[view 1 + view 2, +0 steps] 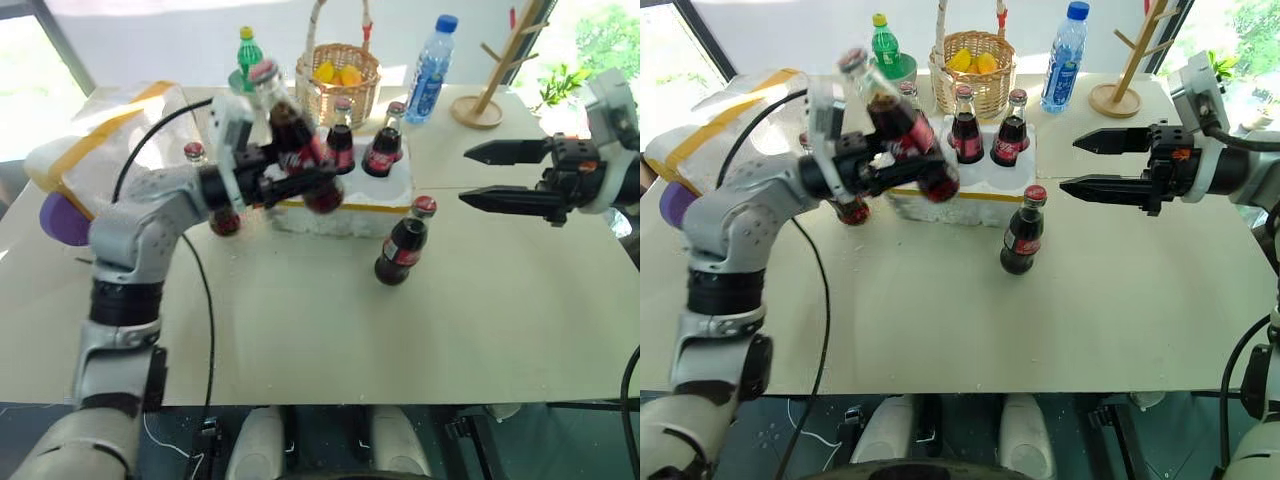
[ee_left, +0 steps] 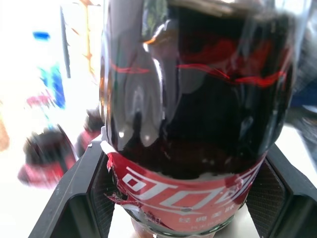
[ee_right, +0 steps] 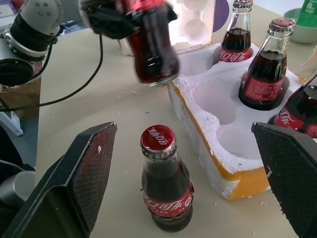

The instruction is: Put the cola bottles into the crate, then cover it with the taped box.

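Your left fingers [image 1: 902,165] are clamped on a cola bottle [image 1: 898,124], tilted and lifted over the near-left corner of the crate [image 1: 958,205]; bring it upright over an empty hole before lowering. Your right fingers [image 1: 1087,163] are spread wide and empty, out to the right. The held bottle is small, dark glass with a red label and cap; another [image 1: 1021,232] stands on the worktop [image 1: 1040,330] near the crate.

Bottle [image 1: 402,244] before crate [image 1: 345,210]; basket [image 1: 340,82] behind.
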Controlling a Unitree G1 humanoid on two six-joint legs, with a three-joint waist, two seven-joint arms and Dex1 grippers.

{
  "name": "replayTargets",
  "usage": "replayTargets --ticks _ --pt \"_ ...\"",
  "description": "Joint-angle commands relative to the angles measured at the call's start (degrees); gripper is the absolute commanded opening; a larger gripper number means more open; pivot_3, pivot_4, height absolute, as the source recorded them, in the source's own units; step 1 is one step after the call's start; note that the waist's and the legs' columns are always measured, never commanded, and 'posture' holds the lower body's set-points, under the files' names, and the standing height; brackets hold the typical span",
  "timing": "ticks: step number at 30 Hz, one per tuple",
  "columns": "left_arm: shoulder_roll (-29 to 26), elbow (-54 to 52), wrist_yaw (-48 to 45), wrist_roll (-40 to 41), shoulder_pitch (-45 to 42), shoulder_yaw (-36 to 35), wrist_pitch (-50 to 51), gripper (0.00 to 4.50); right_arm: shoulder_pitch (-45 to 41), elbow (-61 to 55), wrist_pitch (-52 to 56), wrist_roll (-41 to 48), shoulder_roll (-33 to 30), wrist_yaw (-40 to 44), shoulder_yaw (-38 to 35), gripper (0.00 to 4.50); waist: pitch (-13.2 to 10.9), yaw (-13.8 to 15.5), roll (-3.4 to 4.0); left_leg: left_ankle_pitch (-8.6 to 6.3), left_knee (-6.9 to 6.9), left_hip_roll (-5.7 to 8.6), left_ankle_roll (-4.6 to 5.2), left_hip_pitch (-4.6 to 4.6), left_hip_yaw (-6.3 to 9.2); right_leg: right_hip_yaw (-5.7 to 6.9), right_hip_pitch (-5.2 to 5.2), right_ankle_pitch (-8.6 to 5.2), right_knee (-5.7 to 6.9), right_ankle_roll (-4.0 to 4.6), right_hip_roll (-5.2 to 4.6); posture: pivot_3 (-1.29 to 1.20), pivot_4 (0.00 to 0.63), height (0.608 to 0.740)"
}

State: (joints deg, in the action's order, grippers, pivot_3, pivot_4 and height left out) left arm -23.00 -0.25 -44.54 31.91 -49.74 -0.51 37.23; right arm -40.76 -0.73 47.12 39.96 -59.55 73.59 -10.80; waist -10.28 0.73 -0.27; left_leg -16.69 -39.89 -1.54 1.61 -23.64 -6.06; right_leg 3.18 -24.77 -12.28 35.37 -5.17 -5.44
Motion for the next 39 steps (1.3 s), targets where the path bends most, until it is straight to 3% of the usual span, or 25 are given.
replayTargets --ticks 1,5,8,17,20,26,29,32,36,39 --pt "3.33 4.16 8.00 -7.27 -4.46 2.07 -4.26 2.81 0.74 -1.77 -0.89 1.43 -0.34 -0.52 -3.14 4.50 0.00 -0.03 0.00 0.00 -0.01 0.01 0.01 0.00 0.00 0.00 0.01 0.00 0.00 0.00 0.00 0.00 0.150 0.740" --pt "7.85 9.08 13.92 -12.27 -7.39 4.47 -3.95 2.81 2.45 -1.63 -1.49 1.73 -0.19 -1.12 -4.16 4.50 -0.01 0.01 -0.01 -0.02 -0.03 0.00 0.03 0.00 0.01 -0.01 0.00 0.01 -0.01 -0.02 0.00 0.00 0.150 0.740" --pt "10.40 12.93 13.08 -13.78 -8.65 6.30 -3.76 2.81 3.85 -1.66 -2.71 1.43 -0.04 -1.35 -4.32 4.50 -0.01 0.08 -0.02 -0.02 -0.03 0.00 0.04 -0.07 0.04 0.01 -0.01 0.01 -0.04 -0.02 0.02 0.00 0.150 0.740" --pt "10.65 25.14 9.09 -22.71 -11.50 13.11 -5.35 2.81 3.15 1.72 -8.14 -2.63 0.83 -4.48 -2.66 4.50 -0.01 0.06 -0.02 -0.04 -0.10 0.02 0.07 -0.16 0.06 0.02 -0.05 0.03 -0.06 -0.05 0.02 0.00 0.150 0.740" --pt "10.69 26.64 8.27 -23.72 -12.07 13.08 -6.18 4.33 3.27 2.15 -9.03 -3.27 1.10 -4.75 -2.52 4.50 0.00 0.01 -0.01 -0.05 -0.11 0.01 0.09 -0.16 0.06 0.02 -0.04 0.03 -0.06 -0.05 0.02 0.00 0.150 0.740" --pt "9.13 18.27 5.35 -18.70 -10.61 8.24 -0.41 4.46 4.26 1.54 -9.34 -3.41 1.06 -4.47 -2.75 4.50 -0.01 -0.03 -0.01 -0.05 -0.11 -0.08 0.09 -0.19 0.07 0.02 -0.09 0.03 -0.04 -0.05 0.02 0.00 0.150 0.740" --pt "4.13 1.38 -2.16 -7.36 -3.96 1.10 4.23 4.46 4.70 1.76 -9.08 -3.21 0.99 -4.18 -2.91 4.50 0.00 -0.50 0.00 -0.04 -0.10 -0.14 0.07 -0.19 0.07 0.01 -0.10 0.03 -0.04 -0.05 0.01 0.00 0.150 0.740" --pt "-2.29 -9.37 -6.50 -1.22 2.87 -3.04 6.99 4.46 4.89 2.30 -9.15 -3.38 1.01 -3.90 -2.77 4.50 0.00 -1.11 0.03 -0.03 -0.08 -0.23 0.06 -0.18 0.07 0.00 -0.13 0.02 -0.02 -0.05 0.05 0.00 0.150 0.740" --pt "-9.33 -16.80 -6.76 4.31 10.91 -8.75 11.55 4.46 4.31 2.97 -9.52 -3.86 1.32 -3.58 -1.92 4.50 0.00 -1.04 0.03 0.00 -0.16 -0.19 0.00 -0.14 0.10 0.02 -0.02 0.03 0.01 -0.05 0.03 0.00 0.150 0.740" --pt "-15.06 -18.76 -4.45 3.77 18.25 -13.41 12.98 4.46 3.55 3.49 -9.70 -4.26 1.68 -3.32 -1.06 4.50 0.00 -1.34 0.03 -0.02 -0.18 -0.14 0.03 -0.03 0.08 -0.01 0.10 0.02 -0.04 -0.04 -0.04 0.00 0.150 0.740"
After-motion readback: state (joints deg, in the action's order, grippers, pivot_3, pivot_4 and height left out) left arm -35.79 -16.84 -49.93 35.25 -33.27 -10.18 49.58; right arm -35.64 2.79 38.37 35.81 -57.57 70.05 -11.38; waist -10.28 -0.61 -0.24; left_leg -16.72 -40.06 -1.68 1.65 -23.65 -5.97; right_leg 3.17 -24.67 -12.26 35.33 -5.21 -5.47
